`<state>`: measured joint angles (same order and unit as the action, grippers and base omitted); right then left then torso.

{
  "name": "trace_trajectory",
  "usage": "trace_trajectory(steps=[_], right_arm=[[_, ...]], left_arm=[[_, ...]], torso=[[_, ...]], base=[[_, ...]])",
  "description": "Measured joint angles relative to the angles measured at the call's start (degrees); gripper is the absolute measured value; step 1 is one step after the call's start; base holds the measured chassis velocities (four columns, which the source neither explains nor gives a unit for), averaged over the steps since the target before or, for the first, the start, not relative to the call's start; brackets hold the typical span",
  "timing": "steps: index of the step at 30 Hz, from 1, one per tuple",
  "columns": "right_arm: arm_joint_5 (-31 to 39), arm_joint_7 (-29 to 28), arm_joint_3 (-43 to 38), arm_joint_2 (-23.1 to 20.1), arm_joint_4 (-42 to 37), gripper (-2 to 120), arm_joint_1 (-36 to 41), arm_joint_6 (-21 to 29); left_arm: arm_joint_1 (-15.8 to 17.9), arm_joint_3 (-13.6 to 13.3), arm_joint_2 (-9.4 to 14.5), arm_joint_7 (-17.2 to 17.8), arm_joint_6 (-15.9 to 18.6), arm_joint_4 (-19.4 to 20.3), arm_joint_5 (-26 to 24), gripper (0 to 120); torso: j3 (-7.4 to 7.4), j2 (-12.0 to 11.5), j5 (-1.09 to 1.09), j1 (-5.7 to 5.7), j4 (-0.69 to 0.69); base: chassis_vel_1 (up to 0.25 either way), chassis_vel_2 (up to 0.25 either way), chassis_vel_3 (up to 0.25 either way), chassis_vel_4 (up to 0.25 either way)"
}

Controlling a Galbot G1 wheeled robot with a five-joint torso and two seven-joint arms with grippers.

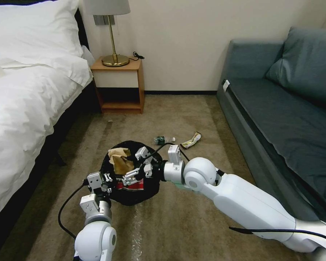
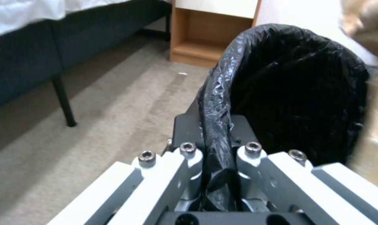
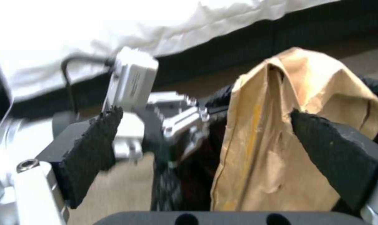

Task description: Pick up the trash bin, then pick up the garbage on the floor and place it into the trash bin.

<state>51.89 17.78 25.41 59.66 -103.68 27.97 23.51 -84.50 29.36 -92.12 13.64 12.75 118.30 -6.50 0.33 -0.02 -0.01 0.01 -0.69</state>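
The trash bin (image 1: pixel 148 186), its black bag folded over the rim, hangs just above the carpet. My left gripper (image 1: pixel 105 178) is shut on the near rim; the left wrist view shows the bag's rim (image 2: pixel 216 131) pinched in the gripper (image 2: pixel 216 156). A crumpled tan paper bag (image 1: pixel 119 159) sticks up out of the bin, with a red-and-white carton (image 1: pixel 132 185) below it. My right gripper (image 1: pixel 136 165) hovers open over the bin mouth. In the right wrist view its black pads (image 3: pixel 93 147) stand wide apart, one in front of the paper bag (image 3: pixel 272 140). A green-labelled bottle (image 1: pixel 164 139) and a wrapper (image 1: pixel 191 140) lie on the carpet beyond.
A white-sheeted bed (image 1: pixel 25 101) runs along the left and a grey-blue sofa (image 1: pixel 279 116) along the right. A wooden nightstand (image 1: pixel 119 87) with a brass lamp (image 1: pixel 114 40) stands at the far wall. Open carpet (image 1: pixel 177 224) lies between them.
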Motion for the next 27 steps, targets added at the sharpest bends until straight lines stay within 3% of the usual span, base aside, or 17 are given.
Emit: trace_trajectory(steps=[4, 5, 8, 9, 14, 22, 27], right_arm=[[-3.16, 6.52, -0.29, -0.65, 1.7, 100, -1.34, 0.01], [-7.07, 10.5, -0.3, -1.2, 2.4, 100, -2.8, -0.17], [-12.16, 13.52, 0.76, -1.36, 3.65, 100, -5.79, -0.76], [-17.42, 17.66, 2.35, -1.14, 5.2, 100, -9.44, -2.6], [-25.49, 25.42, 5.34, 1.42, 8.65, 100, -15.48, -8.22], [-33.14, 35.66, 7.68, 4.65, 11.79, 100, -18.74, -14.99], [-34.13, 38.07, 9.57, 5.09, 12.87, 100, -19.42, -16.24]], left_arm=[[0.03, 0.33, -0.02, 0.32, -0.01, -0.51, 2.15, 4], [0.13, 0.55, -0.01, 0.32, -0.17, -0.91, 4.46, 4], [0.38, 1.36, -0.02, 0.25, -0.41, -1.69, 7.78, 4], [0.36, 1.63, -0.02, 0.3, -0.29, -1.79, 8.71, 4], [0.32, 1.18, -0.02, -0.08, 0.59, -1.29, 7.66, 4], [0.28, -0.05, -0.02, 0.16, 1.63, -0.22, 4.61, 4], [0.18, -0.51, -0.02, 0.59, 2.27, 0.96, 4.0, 4]], torso=[[0.0, 0.0, 0.0, 0.0, 0.0], [0.0, 0.0, 0.0, 0.0, 0.0], [0.0, 0.0, 0.0, 0.0, -0.01], [0.0, 0.0, 0.0, 0.0, 0.01], [0.0, 0.0, -0.01, 0.0, 0.0], [0.0, 0.0, -0.01, 0.0, 0.0], [0.0, 0.0, -0.01, 0.0, 0.0]], base=[[0.0, 0.0, 0.0, 0.0], [0.0, 0.0, 0.0, 0.0], [0.0, 0.0, 0.0, 0.0], [0.0, 0.0, 0.0, 0.0], [0.0, 0.0, 0.0, 0.0], [0.0, 0.0, 0.0, 0.0], [0.0, 0.0, 0.0, 0.0]])
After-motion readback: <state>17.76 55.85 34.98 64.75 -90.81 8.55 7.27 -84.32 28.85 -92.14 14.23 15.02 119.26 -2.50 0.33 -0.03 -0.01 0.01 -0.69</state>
